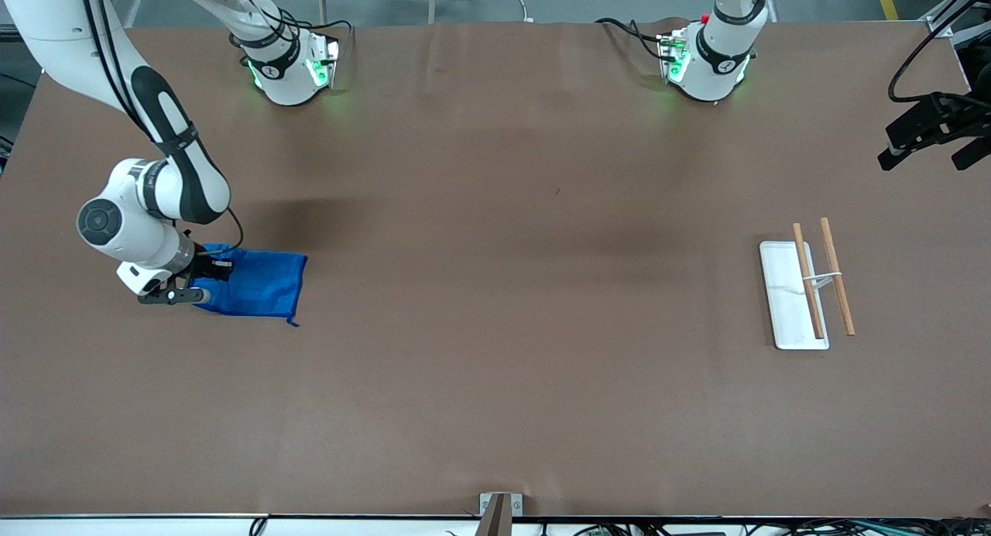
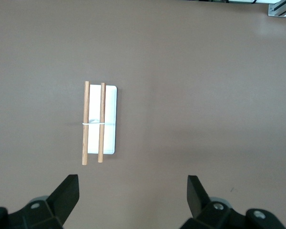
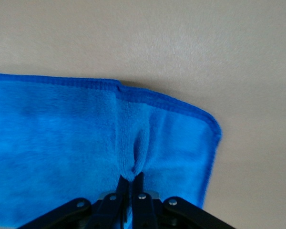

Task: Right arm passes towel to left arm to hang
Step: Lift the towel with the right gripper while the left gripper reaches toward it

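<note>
Towel (image 1: pixel 259 283) is lying flat on the table (image 1: pixel 495 365) at the right arm's end, with one edge pinched into a ridge between the jaws of the right gripper (image 3: pixel 132 183), which are clamping together on the cloth. Judging by this, only the grasp is being completed; lift, handover and hanging are remaining. Left gripper (image 2: pixel 133 191) is waiting with jaws spread wide over bare table near the rack (image 2: pixel 101 121), nothing between them.

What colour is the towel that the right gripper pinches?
Bright blue, plain, with a darker stitched hem. The towel shows best in the right wrist view, pinched by the right gripper.
</note>
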`<state>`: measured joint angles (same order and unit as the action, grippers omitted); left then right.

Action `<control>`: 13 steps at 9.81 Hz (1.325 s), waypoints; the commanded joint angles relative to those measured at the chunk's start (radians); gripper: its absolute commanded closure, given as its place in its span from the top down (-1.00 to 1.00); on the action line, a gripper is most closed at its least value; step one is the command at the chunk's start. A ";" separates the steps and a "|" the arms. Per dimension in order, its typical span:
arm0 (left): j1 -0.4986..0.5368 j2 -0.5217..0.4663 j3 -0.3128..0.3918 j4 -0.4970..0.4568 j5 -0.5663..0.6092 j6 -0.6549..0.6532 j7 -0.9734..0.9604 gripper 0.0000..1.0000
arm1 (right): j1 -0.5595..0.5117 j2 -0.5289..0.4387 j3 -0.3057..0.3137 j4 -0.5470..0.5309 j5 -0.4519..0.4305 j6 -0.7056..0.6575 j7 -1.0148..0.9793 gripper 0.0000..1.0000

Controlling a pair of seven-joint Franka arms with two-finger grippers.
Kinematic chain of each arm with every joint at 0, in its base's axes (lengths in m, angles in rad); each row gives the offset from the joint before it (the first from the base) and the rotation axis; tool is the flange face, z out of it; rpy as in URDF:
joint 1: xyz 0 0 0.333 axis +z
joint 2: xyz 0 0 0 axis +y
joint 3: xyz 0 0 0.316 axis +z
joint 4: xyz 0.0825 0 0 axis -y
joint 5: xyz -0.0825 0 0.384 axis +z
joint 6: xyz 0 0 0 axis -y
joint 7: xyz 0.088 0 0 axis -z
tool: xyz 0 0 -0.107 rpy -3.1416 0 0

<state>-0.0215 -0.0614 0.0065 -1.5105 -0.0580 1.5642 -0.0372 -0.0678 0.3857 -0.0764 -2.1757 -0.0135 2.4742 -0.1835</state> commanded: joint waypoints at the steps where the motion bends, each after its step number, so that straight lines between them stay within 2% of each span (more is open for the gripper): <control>1: 0.005 0.017 0.000 -0.005 -0.013 -0.039 0.017 1.00 | 0.028 -0.111 0.003 0.068 0.007 -0.185 0.007 -1.00; 3: 0.002 0.018 -0.002 -0.005 -0.013 -0.039 0.019 1.00 | 0.086 -0.163 0.007 0.182 0.009 -0.370 0.071 -1.00; 5: -0.002 0.018 -0.008 -0.008 -0.016 -0.041 0.019 1.00 | 0.181 -0.186 0.012 0.266 0.030 -0.475 0.171 -1.00; 6: -0.005 0.020 -0.010 -0.008 -0.016 -0.041 0.019 1.00 | 0.230 -0.195 0.014 0.296 0.088 -0.510 0.180 -1.00; 8: -0.005 0.018 -0.013 -0.010 -0.017 -0.041 0.019 1.00 | 0.307 -0.206 0.020 0.336 0.298 -0.518 0.211 -1.00; 12: -0.025 0.023 -0.013 -0.017 -0.019 -0.050 0.100 0.99 | 0.538 -0.199 0.020 0.456 0.533 -0.479 0.517 -1.00; 13: -0.026 0.020 -0.025 -0.031 -0.020 -0.055 0.120 0.99 | 0.580 -0.197 0.020 0.455 0.626 -0.445 0.547 -1.00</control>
<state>-0.0482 -0.0485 -0.0094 -1.5103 -0.0642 1.5265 0.0436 0.4680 0.1890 -0.0460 -1.7273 0.5269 2.0046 0.3144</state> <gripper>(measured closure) 0.004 0.947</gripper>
